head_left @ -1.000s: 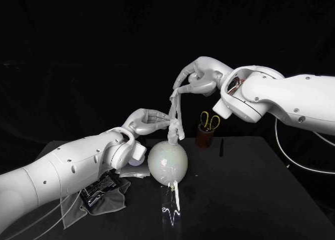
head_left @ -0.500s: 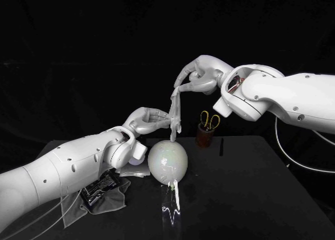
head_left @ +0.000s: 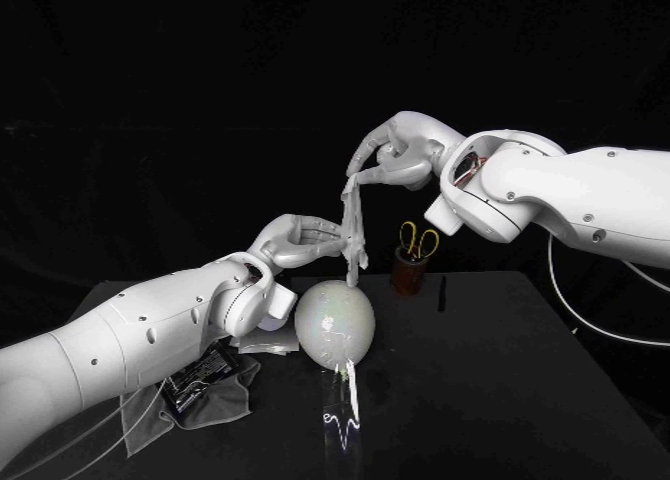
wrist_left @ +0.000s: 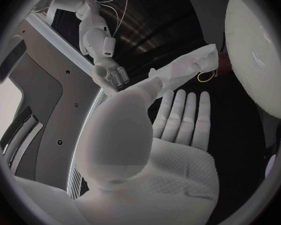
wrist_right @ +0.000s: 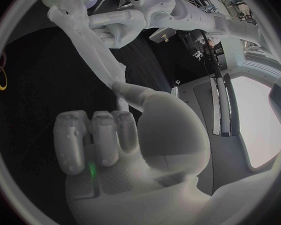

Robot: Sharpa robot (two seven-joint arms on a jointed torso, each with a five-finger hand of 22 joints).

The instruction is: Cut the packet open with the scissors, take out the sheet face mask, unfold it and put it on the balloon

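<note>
The sheet face mask (head_left: pixel 353 212) is held above the balloon (head_left: pixel 335 325). Its top is pinched by the right hand (head_left: pixel 397 160), its middle by the left hand (head_left: pixel 295 241).

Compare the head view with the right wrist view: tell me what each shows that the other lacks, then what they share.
Head view adds the whole balloon below the hanging sheet mask, the dark cup behind it, and the packet lying on grey material beside the left arm. Right wrist view adds a close look from behind the right hand: its thumb pressed on the mask's upper end, other fingers curled. Both show the mask held between the right hand and the left hand, plus the yellow handles of the scissors.
</note>
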